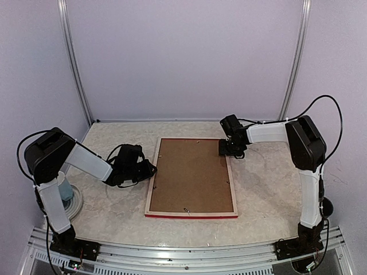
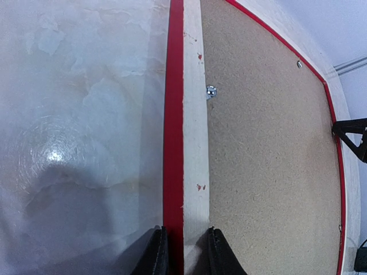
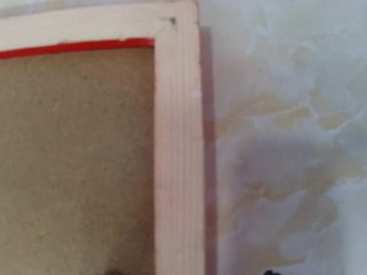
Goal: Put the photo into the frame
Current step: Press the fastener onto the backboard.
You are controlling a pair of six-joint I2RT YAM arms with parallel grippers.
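Your left claw (image 2: 186,256) pinches the frame (image 1: 191,213) by its left rail; your right claw (image 1: 231,150) hangs spread over the far right corner.
The frame lies face down in the middle of the marbled table (image 1: 266,183), pale wood back up, with the brown hardboard backing panel (image 1: 191,175) seated inside it. Your left fingers (image 2: 153,255) press the rail from both sides. In your right wrist view only two dark tips show, well apart, straddling the right rail without touching it.
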